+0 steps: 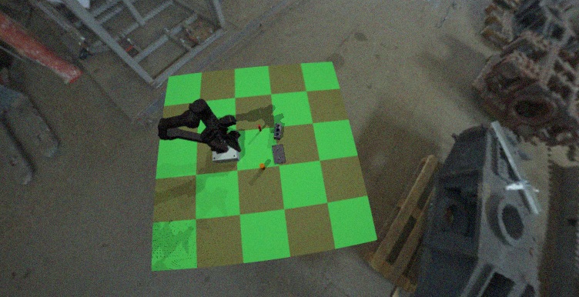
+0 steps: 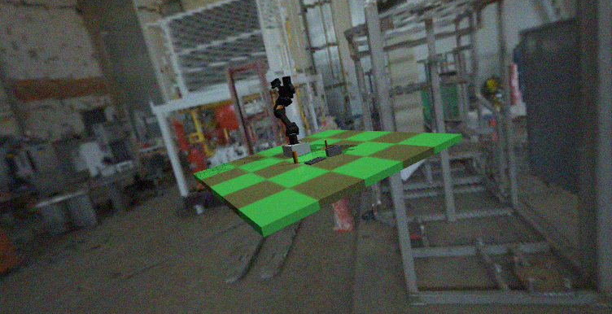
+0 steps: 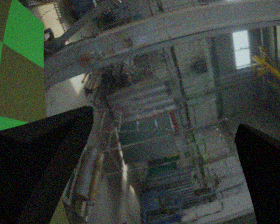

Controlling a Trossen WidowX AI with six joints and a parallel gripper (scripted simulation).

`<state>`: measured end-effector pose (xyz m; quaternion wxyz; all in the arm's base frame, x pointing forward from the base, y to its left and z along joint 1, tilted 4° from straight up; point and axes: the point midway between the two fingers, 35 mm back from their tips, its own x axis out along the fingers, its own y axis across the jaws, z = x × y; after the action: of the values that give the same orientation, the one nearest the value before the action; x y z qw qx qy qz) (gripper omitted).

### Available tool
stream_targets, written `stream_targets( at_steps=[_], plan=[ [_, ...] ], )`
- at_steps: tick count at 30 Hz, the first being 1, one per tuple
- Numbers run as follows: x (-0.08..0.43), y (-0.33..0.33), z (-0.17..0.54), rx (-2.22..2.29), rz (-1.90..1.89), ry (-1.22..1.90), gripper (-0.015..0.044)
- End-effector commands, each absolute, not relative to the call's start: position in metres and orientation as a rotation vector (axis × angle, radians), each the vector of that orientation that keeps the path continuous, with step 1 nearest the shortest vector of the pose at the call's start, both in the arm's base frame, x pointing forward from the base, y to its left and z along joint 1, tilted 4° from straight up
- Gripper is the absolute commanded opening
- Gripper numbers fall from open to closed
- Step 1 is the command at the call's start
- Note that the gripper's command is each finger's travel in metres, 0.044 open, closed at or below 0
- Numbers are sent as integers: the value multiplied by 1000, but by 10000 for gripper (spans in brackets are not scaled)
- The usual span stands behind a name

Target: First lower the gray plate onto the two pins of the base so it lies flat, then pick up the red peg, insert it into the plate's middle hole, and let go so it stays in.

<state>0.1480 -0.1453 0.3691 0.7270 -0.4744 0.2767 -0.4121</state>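
The gray plate (image 1: 278,154) (image 2: 315,160) lies flat on the checkered table. The gray base (image 1: 277,131) (image 2: 333,150) is a thinner piece beside it, apart from it; its pins are too small to make out. The red peg (image 1: 259,128) (image 2: 325,143) stands upright near the plate. My gripper (image 1: 234,128) (image 2: 281,82) (image 3: 168,123) is open and empty, raised high above the table near the arm's own mount, away from the plate, base and peg. The wrist view shows none of these parts between the fingers.
An orange peg (image 1: 262,165) (image 2: 295,156) stands upright near the base. The white mounting box (image 1: 225,155) (image 2: 295,149) of the arm sits on the checkered table (image 1: 303,230) (image 2: 338,185). The table's right edge lies beyond the plate and base in the top view.
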Motion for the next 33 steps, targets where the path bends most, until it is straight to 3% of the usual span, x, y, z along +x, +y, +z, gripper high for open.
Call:
stream_targets(
  at_steps=[1,9,19,33],
  plan=[
    [148,-145,369,-1046,-909,610,426],
    [239,-121,337,-1169,-464,754,440],
    [337,-55,247,-1185,217,974,440],
    [364,51,113,-948,1025,1274,440]
  ],
)
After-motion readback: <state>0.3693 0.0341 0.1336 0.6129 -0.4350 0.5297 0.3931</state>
